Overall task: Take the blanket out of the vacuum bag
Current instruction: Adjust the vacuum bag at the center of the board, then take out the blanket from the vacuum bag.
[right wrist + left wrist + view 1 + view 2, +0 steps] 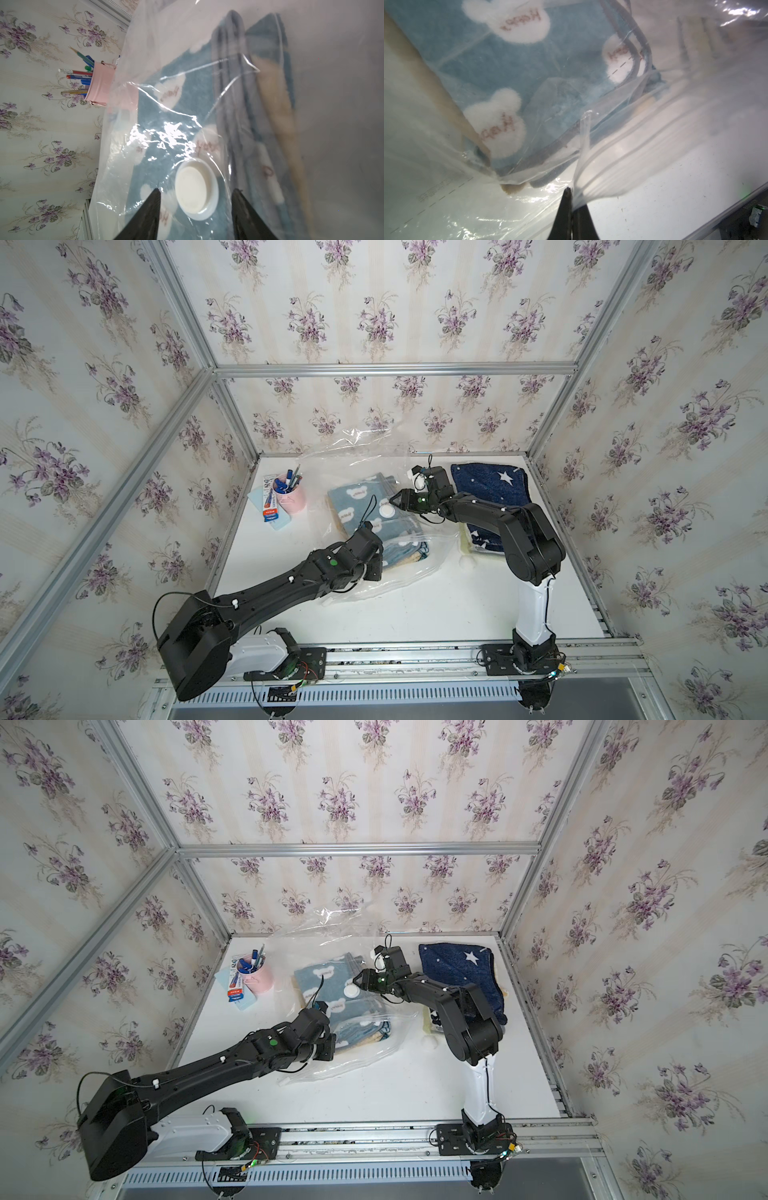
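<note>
Where the vacuum bag (415, 572) lies crumpled on the desk (415, 614), your left fingers (564, 207) are pressed together, pinching a fold of its near clear edge. Farther in, the blue bear-print blanket (353, 506) sits inside the bag. Your right fingers (149, 212) stand spread to either side of the white valve disc (195, 187), gripping nothing. Farthest back, you have a pink pen cup (293, 502) left and a navy star blanket (490, 485) right.

light bright, even | glare on vacuum bag (172, 133) | wrist views mostly sharp
</note>
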Controlling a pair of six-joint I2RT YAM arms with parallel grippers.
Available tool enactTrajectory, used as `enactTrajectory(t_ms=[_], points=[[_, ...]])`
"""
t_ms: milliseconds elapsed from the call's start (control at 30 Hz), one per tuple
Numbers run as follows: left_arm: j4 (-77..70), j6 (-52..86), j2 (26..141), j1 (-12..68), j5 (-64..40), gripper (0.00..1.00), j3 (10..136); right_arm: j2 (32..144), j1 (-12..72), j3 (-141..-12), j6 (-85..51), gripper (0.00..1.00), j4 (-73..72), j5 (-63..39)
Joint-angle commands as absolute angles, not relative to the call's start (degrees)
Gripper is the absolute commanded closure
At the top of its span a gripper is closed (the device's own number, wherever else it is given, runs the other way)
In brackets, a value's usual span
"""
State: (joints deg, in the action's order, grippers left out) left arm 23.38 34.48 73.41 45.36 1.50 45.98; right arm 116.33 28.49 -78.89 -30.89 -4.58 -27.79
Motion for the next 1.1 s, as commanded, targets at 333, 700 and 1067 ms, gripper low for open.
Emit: enactTrajectory(t_ms=[333, 700, 1067], points=[[22.29, 30.62, 78.47, 45.7, -0.25, 1.0, 55.61, 81.72, 22.94, -60.79, -36.68, 0.43, -0.91, -21.27], [20.57, 30.45, 76.24, 45.88, 0.65, 1.0, 56.62, 46.54, 34.99, -23.39, -56.25, 0.82, -14.47, -15.86], [20.48, 30.95, 76.42, 45.9, 1.05, 1.0, 59.18, 58.2, 44.46, -15.04, -57.68, 0.83, -32.4, -20.89]])
